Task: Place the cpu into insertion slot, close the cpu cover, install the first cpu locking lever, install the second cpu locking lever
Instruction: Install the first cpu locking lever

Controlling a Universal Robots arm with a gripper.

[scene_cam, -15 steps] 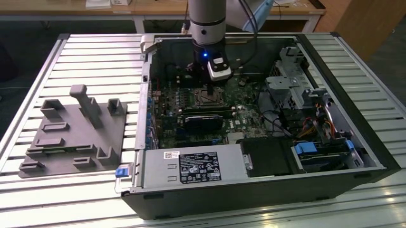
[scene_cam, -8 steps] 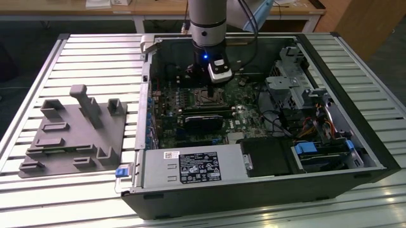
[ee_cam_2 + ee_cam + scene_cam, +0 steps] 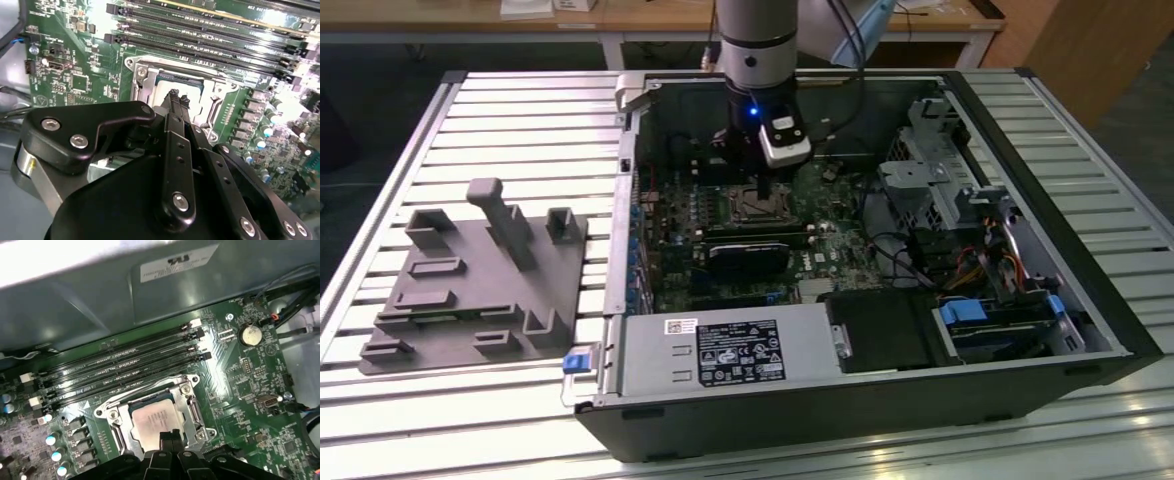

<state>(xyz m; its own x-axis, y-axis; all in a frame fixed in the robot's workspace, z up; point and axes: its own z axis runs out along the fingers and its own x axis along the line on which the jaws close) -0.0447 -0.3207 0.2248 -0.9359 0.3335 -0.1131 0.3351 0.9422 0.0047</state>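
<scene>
The black two-finger gripper (image 3: 169, 439) on the arm is clenched, its thin fingertips (image 3: 174, 96) pressed together with nothing between them, and it hangs right above the small square cpu with the pale silvery metal top (image 3: 152, 421). Directly under the tips this cpu lies flat inside the square metal-rimmed insertion slot (image 3: 114, 416) of the green motherboard (image 3: 240, 390). Just beyond the slot run the long narrow black memory slots (image 3: 125, 371), and farther out stands the grey metal wall of the open computer case (image 3: 100, 295).
</scene>
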